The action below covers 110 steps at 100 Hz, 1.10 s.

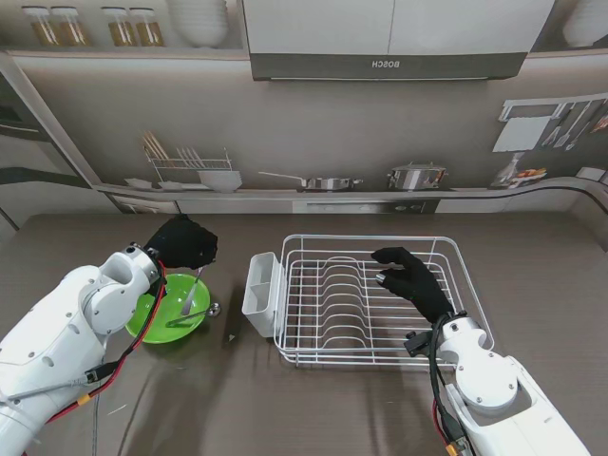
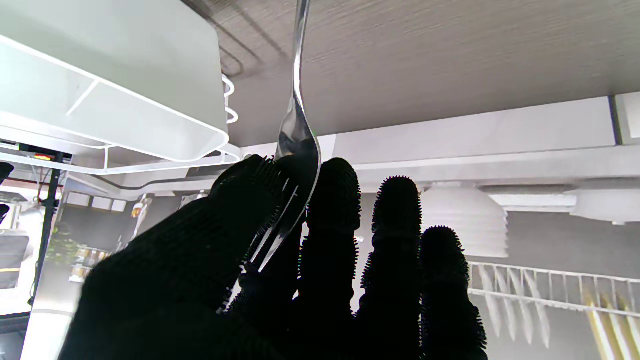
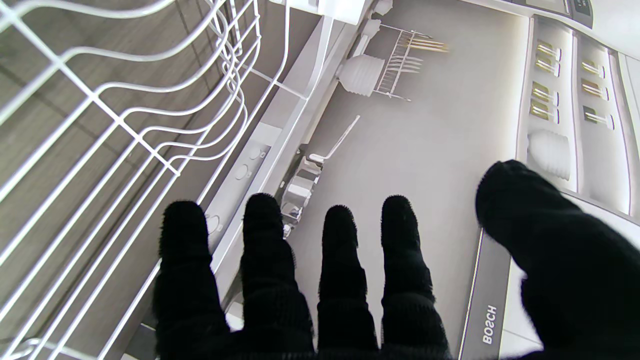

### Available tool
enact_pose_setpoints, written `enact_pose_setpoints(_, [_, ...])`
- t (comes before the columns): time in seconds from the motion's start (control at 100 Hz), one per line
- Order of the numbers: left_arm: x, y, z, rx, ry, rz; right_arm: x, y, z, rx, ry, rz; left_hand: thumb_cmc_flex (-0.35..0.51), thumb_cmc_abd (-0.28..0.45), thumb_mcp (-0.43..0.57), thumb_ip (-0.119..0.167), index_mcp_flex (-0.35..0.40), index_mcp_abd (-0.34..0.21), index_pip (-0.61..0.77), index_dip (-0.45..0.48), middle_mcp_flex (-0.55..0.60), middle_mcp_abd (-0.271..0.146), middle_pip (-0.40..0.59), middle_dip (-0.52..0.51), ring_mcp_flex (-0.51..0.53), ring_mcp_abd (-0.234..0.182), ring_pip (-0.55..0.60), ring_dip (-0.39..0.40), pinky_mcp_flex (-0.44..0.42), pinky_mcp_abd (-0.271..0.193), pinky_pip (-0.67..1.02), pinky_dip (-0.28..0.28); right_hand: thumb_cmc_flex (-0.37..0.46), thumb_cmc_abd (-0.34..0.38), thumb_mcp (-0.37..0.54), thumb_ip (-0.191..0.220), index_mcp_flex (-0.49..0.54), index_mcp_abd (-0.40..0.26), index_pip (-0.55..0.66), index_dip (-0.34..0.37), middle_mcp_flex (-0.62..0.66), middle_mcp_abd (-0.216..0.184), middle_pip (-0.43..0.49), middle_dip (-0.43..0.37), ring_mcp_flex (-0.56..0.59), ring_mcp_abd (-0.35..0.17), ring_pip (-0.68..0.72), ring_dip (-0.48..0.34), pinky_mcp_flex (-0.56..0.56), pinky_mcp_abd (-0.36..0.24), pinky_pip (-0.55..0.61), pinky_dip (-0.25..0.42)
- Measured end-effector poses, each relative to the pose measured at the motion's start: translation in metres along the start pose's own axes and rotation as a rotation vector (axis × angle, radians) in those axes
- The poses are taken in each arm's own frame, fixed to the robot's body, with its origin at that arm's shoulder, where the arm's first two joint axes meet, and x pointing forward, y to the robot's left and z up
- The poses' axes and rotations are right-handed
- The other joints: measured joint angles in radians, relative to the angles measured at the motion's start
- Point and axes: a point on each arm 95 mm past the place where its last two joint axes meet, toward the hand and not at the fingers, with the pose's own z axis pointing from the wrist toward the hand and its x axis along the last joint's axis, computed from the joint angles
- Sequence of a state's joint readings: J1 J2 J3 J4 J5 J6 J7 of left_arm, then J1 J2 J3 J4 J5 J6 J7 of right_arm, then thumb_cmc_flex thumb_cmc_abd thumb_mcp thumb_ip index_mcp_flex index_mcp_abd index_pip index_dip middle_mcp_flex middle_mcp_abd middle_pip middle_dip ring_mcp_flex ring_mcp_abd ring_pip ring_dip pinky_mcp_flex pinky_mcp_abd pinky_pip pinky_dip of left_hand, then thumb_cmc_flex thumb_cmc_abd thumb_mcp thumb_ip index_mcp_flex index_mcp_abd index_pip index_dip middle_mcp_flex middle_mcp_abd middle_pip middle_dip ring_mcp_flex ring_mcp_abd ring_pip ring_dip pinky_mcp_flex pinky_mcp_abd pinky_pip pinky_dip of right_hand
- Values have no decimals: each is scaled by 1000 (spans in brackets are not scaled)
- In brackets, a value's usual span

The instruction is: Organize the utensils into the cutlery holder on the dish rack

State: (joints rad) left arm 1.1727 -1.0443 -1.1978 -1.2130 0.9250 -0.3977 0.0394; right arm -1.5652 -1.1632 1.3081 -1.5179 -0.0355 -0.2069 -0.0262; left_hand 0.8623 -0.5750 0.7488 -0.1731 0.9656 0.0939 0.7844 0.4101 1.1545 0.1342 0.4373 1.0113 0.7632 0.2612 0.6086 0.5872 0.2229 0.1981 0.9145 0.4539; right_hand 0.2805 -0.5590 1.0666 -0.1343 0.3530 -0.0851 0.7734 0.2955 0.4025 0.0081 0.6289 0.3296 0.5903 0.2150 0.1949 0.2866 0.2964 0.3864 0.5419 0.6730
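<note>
My left hand [image 1: 182, 243] hovers over a green bowl [image 1: 177, 329] at the left of the table, shut on a metal fork [image 1: 193, 293]. The left wrist view shows the fork [image 2: 296, 145] pinched at its tines between thumb and fingers [image 2: 332, 210], handle pointing down toward the table. The white cutlery holder [image 1: 259, 291] hangs on the left end of the white wire dish rack [image 1: 323, 296], just right of the bowl; it fills the corner of the left wrist view [image 2: 115, 85]. My right hand [image 1: 410, 278] floats open over the rack's right part, fingers spread [image 3: 340, 260], holding nothing.
A small shiny metal piece [image 1: 214, 309] lies at the bowl's right rim; I cannot tell what it is. A small speck [image 1: 231, 336] sits on the table in front of the holder. Rack wires [image 3: 125, 120] pass close by my right fingers. A printed kitchen backdrop stands behind the table.
</note>
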Motion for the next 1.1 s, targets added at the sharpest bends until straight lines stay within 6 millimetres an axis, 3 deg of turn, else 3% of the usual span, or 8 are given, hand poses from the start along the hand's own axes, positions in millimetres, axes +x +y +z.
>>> enact_pose_setpoints(0.04, [1,-2,0,0,5,2,0,0,0,0,0,0,0,-1,5,-3,0,1,0,1,2,0,0,5,21,2,6,3,10,0,1,0,0,0,0,0,0,0,0,0,0,0,0,0,0,0,0,0,0,0,0,0])
enact_pose_setpoints(0.06, [2,-4,0,1,7,3,0,0,0,1,0,0,0,-1,9,-20,0,1,0,2,2,0,0,7,22,3,14,9,13,0,10,1,0,0,0,0,0,0,0,0,0,0,0,0,0,0,0,0,0,0,0,0])
enact_pose_setpoints(0.33, [5,-12,-1,7,23,15,0,0,0,2,0,1,-24,-31,73,-21,0,5,19,15,15,0,10,27,72,30,124,62,60,6,70,26,0,0,0,0,0,6,0,0,0,0,0,0,0,0,0,0,0,0,0,0])
enact_pose_setpoints(0.62, [9,-20,1,-7,59,16,0,-1,0,3,-1,2,-39,-35,106,-21,1,7,28,26,27,0,13,38,74,40,151,75,75,16,73,35,0,0,0,0,0,10,0,0,0,0,0,0,0,0,0,0,0,0,0,0])
enact_pose_setpoints(0.65, [10,-21,2,-8,63,17,0,-1,0,3,-1,2,-39,-36,111,-40,1,7,29,26,27,0,13,38,75,40,151,75,76,16,73,36,0,0,0,0,0,10,0,0,0,0,0,0,0,0,0,0,0,0,0,0])
enact_pose_setpoints(1.1, [27,-56,35,16,157,8,0,0,0,2,-1,5,-41,-44,122,-40,1,7,32,26,27,0,13,49,98,40,152,84,96,17,75,37,0,0,0,9,0,10,0,0,0,1,0,0,0,0,0,0,0,0,0,0])
